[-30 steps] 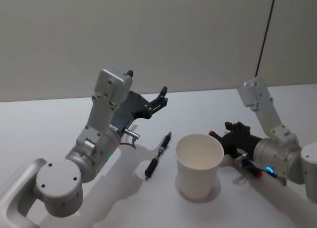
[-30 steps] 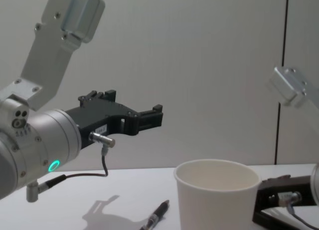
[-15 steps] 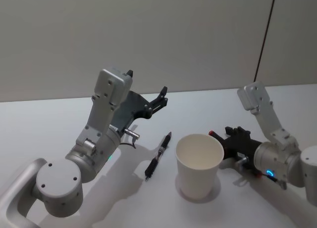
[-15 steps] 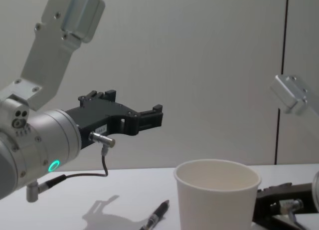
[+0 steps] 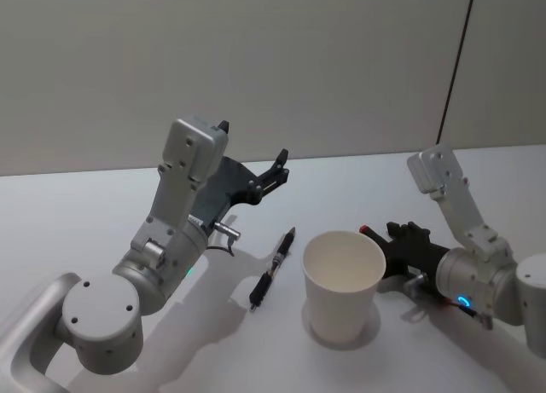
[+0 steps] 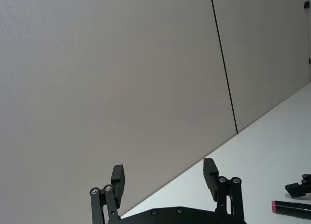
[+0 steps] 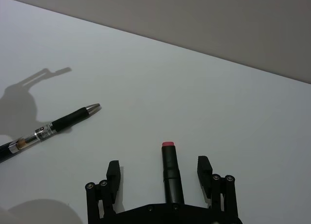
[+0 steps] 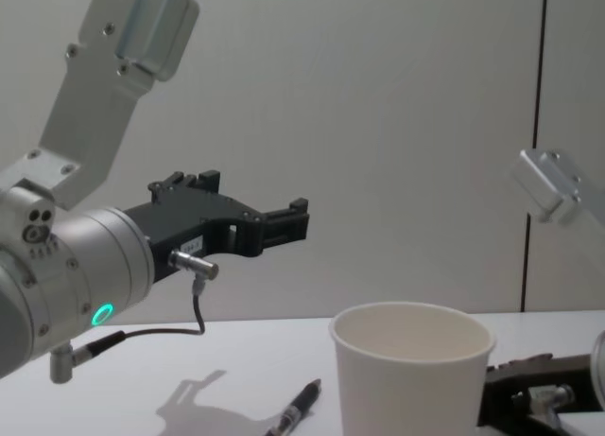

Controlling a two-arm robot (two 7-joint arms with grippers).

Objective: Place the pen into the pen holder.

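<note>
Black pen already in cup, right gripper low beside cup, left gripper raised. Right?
No: the black pen lies on the table left of the cup, per the head view. Right gripper low beside cup and left gripper raised are correct.

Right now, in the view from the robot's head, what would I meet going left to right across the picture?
Left arm's round base → black pen → pen holder → right gripper, its jaws open.

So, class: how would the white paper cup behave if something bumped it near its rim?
The paper cup looks empty and thin-walled, so probably light and easily shoved. It tapers to a narrower base, so a bump near the rim may tip it. Squeezed hard, it would likely crumple.
</note>
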